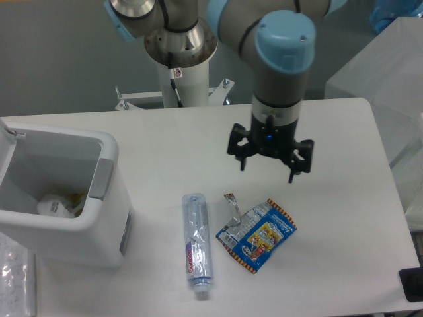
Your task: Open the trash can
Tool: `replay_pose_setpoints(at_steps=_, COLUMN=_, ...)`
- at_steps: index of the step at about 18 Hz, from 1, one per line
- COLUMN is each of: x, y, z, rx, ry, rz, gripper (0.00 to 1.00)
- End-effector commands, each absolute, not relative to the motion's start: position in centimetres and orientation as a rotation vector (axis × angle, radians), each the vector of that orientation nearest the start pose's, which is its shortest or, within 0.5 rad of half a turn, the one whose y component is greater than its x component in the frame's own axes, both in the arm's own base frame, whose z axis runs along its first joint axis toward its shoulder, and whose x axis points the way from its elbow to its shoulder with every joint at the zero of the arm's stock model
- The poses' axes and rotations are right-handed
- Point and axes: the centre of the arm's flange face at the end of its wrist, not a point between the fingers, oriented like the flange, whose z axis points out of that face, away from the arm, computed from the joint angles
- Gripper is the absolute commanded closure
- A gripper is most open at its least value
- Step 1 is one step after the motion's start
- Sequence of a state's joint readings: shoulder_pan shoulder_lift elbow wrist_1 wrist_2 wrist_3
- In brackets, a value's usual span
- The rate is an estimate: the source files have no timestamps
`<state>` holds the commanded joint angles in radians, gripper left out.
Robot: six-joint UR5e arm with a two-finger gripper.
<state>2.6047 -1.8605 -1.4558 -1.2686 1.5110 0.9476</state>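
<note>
Camera: trash can (79, 218) left of tool (267, 170) (apart)

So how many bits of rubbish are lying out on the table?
2: a clear plastic bottle beside the open trash can, and a crumpled snack wrapper right of it. More sits inside the can.

I see bare table (330, 132) all round my gripper (268, 168). Beneath it lie a snack packet (259, 234) and bottle (195, 243). The trash can (63, 198) blocks the left edge.
</note>
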Motion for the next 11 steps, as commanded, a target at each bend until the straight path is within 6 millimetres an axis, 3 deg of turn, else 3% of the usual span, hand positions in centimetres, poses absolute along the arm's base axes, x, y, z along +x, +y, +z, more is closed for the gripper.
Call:
replay_pose_setpoints(at_steps=4, x=-48.1, y=43.3, z=39.2, rx=-3.044, ry=0.155, rz=0.081, gripper=0.00)
replay_pose_setpoints(at_steps=7, x=-49.0, y=44.0, z=37.2, rx=-3.047, ry=0.265, rz=0.066, gripper=0.00)
replay_pose_setpoints(at_steps=11, x=-49.4, y=44.3, z=37.5, rx=-3.030, ry=0.280, rz=0.113, gripper=0.00)
